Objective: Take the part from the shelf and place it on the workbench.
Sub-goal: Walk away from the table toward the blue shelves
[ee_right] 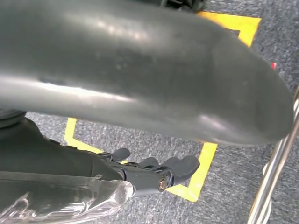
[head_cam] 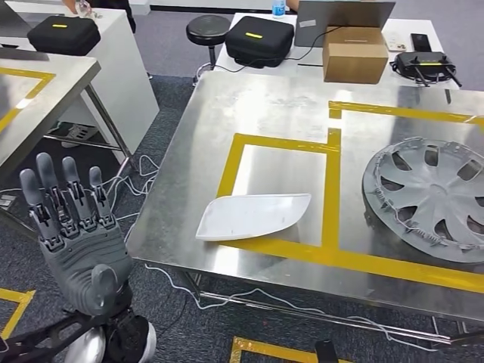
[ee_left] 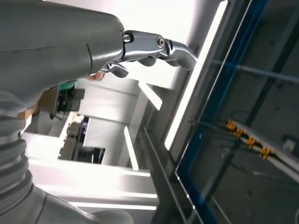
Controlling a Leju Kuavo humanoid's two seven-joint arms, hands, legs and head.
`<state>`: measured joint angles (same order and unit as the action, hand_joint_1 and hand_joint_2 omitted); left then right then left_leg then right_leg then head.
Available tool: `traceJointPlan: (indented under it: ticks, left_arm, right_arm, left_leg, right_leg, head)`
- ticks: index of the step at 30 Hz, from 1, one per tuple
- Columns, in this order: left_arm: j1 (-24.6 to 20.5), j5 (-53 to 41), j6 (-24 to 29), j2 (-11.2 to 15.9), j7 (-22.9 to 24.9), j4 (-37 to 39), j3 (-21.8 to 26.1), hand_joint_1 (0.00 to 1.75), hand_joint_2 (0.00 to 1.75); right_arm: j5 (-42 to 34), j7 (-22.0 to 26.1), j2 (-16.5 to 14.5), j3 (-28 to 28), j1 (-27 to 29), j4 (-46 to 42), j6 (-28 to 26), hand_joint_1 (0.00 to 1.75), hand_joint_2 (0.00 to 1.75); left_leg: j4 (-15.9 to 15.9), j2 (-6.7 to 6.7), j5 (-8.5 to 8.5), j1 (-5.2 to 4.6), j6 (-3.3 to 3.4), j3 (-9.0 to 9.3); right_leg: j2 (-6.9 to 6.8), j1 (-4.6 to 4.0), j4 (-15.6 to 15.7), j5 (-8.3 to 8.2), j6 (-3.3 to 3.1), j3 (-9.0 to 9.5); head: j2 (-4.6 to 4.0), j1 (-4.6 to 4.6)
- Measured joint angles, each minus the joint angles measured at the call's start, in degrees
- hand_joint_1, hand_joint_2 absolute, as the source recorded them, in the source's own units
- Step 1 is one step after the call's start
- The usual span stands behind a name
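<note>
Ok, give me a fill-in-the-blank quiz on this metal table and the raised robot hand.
1. The white part lies on the workbench in a rectangle marked with ___ tape.
2. In the head view, the grey hubcap lies to the ___ of the white part.
3. The left robot hand, fingers apart, holds ___.
Missing words: yellow; right; nothing.

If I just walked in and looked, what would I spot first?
Probably the robot's big grey left hand, raised with its fingers spread at the lower left, off the table. Next, the shiny metal workbench with yellow tape lines, where a white curved part lies in a taped box. A grey wheel cover lies flat at the bench's right end.
</note>
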<state>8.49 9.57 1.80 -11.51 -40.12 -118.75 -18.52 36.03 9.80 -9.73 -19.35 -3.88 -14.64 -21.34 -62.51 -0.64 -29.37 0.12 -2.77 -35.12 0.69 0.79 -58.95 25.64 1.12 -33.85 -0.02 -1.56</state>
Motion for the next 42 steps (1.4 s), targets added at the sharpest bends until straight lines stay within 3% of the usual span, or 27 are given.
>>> traceJointPlan:
  ticks: [2,3,4,6,8,10,12,14,17,18,19,20,22,24,27,29,32,34,35,36,38,40,42]
  left_arm:
    - [0.2,-0.4,-0.8,-0.4,0.0,0.2,0.7,0.0,1.75]
    - [0.3,-0.8,-0.7,-0.6,0.0,0.2,1.0,0.0,1.75]
    - [0.5,-1.2,-0.6,-0.8,0.0,0.2,1.4,0.0,1.75]
    - [0.7,-1.6,-0.2,-1.1,0.0,0.1,2.1,0.0,1.75]
    - [0.8,-1.9,0.1,-1.4,0.0,0.1,2.6,0.0,0.87]
    - [1.0,-2.0,0.2,-1.6,0.0,0.0,3.0,0.0,0.0]
    - [1.1,-2.1,0.6,-1.7,0.0,0.0,3.2,0.0,0.0]
    - [1.1,-2.2,1.2,-1.7,0.0,0.0,3.2,0.0,0.0]
    - [1.2,-1.5,1.6,-1.7,0.0,0.0,3.2,0.0,0.0]
    - [1.2,-1.0,1.4,-1.7,0.0,0.0,3.3,0.0,0.0]
    - [1.3,-0.5,1.2,-1.7,0.0,0.1,3.3,0.0,0.0]
    - [1.4,0.0,0.9,-1.7,0.0,0.1,3.4,0.0,0.0]
    - [1.5,0.5,0.6,-1.7,0.0,0.3,3.4,0.0,0.0]
    - [1.5,0.6,0.6,-1.7,0.0,0.3,3.3,0.0,0.0]
    - [1.5,0.7,0.6,-1.6,0.0,0.3,3.3,0.0,0.0]
    - [1.5,0.8,0.6,-1.6,0.0,0.3,3.3,0.0,0.0]
    - [1.7,2.1,0.4,-1.6,0.0,0.6,3.4,0.0,0.0]
    - [2.0,2.8,-0.5,-1.7,0.0,0.8,3.9,0.0,0.0]
    - [2.3,2.9,-0.9,-1.7,0.0,0.8,4.1,0.0,0.0]
    - [2.5,2.9,-1.3,-1.8,0.0,0.8,4.4,0.0,0.0]
    - [3.0,3.2,-1.4,-1.9,0.0,0.9,4.8,0.0,0.0]
    - [3.3,4.4,-1.0,-1.8,0.0,1.4,4.9,0.0,0.0]
    - [3.6,6.2,-0.3,-1.6,0.0,2.4,4.7,0.0,0.0]
  right_arm:
    - [0.0,0.1,0.0,-0.5,0.0,0.0,0.0,0.0,0.0]
    - [0.0,0.1,0.0,-0.7,0.1,0.0,0.0,0.0,0.0]
    - [0.1,0.1,0.0,-0.9,0.1,0.0,-0.1,0.0,0.0]
    - [0.2,0.1,0.0,-1.3,0.0,0.0,-0.1,0.0,0.0]
    - [0.3,0.1,0.0,-1.6,0.0,0.0,-0.1,0.0,0.0]
    - [0.3,0.2,0.0,-1.8,0.0,0.0,-0.1,0.0,0.0]
    - [0.3,0.3,0.0,-1.9,0.0,0.0,0.1,0.0,0.0]
    - [0.2,0.5,0.0,-2.0,-0.1,0.0,0.3,0.0,0.0]
    - [0.3,0.8,0.0,-2.1,-0.1,0.0,0.4,0.0,0.0]
    - [0.3,0.8,0.0,-2.2,-0.1,0.0,0.3,0.0,0.0]
    - [0.3,0.8,0.0,-2.2,-0.1,0.0,0.3,0.0,0.0]
    - [0.3,0.8,0.0,-2.3,-0.1,0.0,0.3,0.0,0.0]
    - [0.2,0.8,0.0,-2.6,-0.1,0.0,0.3,0.0,0.0]
    - [0.2,0.8,-0.2,-2.9,-0.2,0.0,0.2,0.0,0.0]
    - [0.2,0.8,-0.3,-3.2,-0.1,0.0,0.2,0.0,0.0]
    - [0.2,0.9,-0.3,-3.3,-0.1,0.0,0.1,0.0,0.0]
    - [0.2,1.0,-0.3,-3.4,-0.1,0.0,-0.2,0.0,0.0]
    - [0.2,1.0,-0.3,-3.5,0.0,0.0,-0.5,0.0,0.0]
    - [0.2,1.0,-0.3,-3.6,0.1,0.0,-0.6,0.0,0.0]
    - [0.2,1.1,-0.3,-3.7,0.1,0.0,-0.6,0.0,0.0]
    - [0.2,1.3,-0.3,-4.0,0.1,0.0,-0.6,0.0,0.0]
    - [0.1,1.6,-0.3,-4.5,0.1,0.0,-0.6,0.0,0.0]
    - [-0.1,2.0,-0.3,-5.0,0.2,0.0,-0.7,0.0,0.0]
  left_leg:
    - [-7.7,0.02,-3.41,0.03,-0.23,-3.74]
    - [-10.1,0.02,-3.91,0.03,-0.23,-4.92]
    - [-10.4,0.02,-3.29,0.02,-0.14,-5.1]
    - [-5.1,0.04,0.24,0.01,0.26,-2.39]
    - [2.2,0.1,2.95,-0.04,0.7,1.38]
    - [5.3,0.07,3.39,-0.15,1.07,2.8]
    - [5.7,0.0,3.58,-0.1,1.63,2.82]
    - [6.0,0.06,3.84,0.13,2.23,2.96]
    - [6.1,0.17,3.88,0.19,2.57,2.98]
    - [6.1,0.18,3.86,0.18,2.6,2.98]
    - [6.1,0.18,3.84,0.17,2.62,3.0]
    - [6.0,0.16,3.81,0.19,2.6,3.05]
    - [5.9,0.07,3.65,0.17,2.34,3.19]
    - [5.7,-0.02,3.5,-0.06,1.81,3.17]
    - [5.7,-0.03,3.57,-0.1,1.02,3.06]
    - [4.2,0.03,2.28,0.0,0.42,2.33]
    - [-5.5,0.08,-2.75,0.06,-0.21,-2.41]
    - [-10.2,0.09,-3.73,0.07,-0.23,-4.85]
    - [-9.5,0.09,-2.62,0.07,-0.14,-4.62]
    - [-6.9,0.1,-0.75,0.07,0.01,-3.35]
    - [0.7,0.19,2.69,0.05,0.38,0.41]
    - [5.0,0.21,3.72,-0.04,0.83,2.4]
    - [5.6,0.09,3.77,-0.13,1.43,2.46]
  right_leg:
    - [-0.09,-0.05,0.0,0.0,-0.23,-0.07]
    - [-0.11,-0.09,0.0,0.0,-0.25,-0.1]
    - [-0.1,-0.11,0.0,-0.01,-0.25,-0.09]
    - [-0.03,-0.13,0.0,-0.03,-0.21,0.01]
    - [0.06,-0.35,-0.1,0.01,0.15,0.0]
    - [0.06,-0.5,-0.1,-0.06,0.8,-0.1]
    - [0.02,-0.39,0.1,-0.15,1.52,-0.09]
    - [-0.08,-0.31,-1.9,1.34,2.16,-1.01]
    - [-0.18,-0.22,-12.2,6.54,2.75,-5.7]
    - [-0.19,-0.21,-14.9,7.37,2.85,-6.93]
    - [-0.2,-0.21,-15.6,7.14,2.89,-7.25]
    - [-0.21,-0.2,-14.0,5.84,2.89,-6.42]
    - [-0.25,-0.15,-6.3,2.27,2.85,-2.55]
    - [-0.13,-0.16,-0.8,0.52,2.37,0.26]
    - [0.05,-0.34,0.0,0.34,1.11,0.48]
    - [0.01,-0.2,0.1,0.2,0.38,0.44]
    - [-0.14,-0.11,0.2,0.17,-0.2,0.34]
    - [-0.18,-0.13,0.1,0.18,-0.25,0.29]
    - [-0.16,-0.13,0.1,0.18,-0.25,0.31]
    - [-0.11,-0.12,0.1,0.17,-0.23,0.35]
    - [0.0,-0.26,0.0,0.22,0.04,0.37]
    - [0.03,-0.44,0.0,0.19,0.67,0.27]
    - [-0.02,-0.38,0.3,0.04,1.42,0.28]
  head:
    - [0.0,-0.22]
    - [0.0,-0.23]
    - [0.0,-0.26]
    - [0.0,-0.29]
    - [0.0,-0.35]
    - [0.0,-0.37]
    - [0.0,-0.34]
    - [0.0,-0.09]
    - [0.0,0.39]
    - [0.0,0.43]
    - [0.0,0.49]
    - [0.0,0.51]
    - [0.0,0.58]
    - [0.0,0.56]
    - [0.0,0.44]
    - [0.0,0.27]
    - [0.0,-0.14]
    - [0.0,-0.14]
    - [0.0,-0.14]
    - [0.0,-0.15]
    - [0.0,-0.27]
    - [0.0,-0.31]
    - [0.0,-0.23]
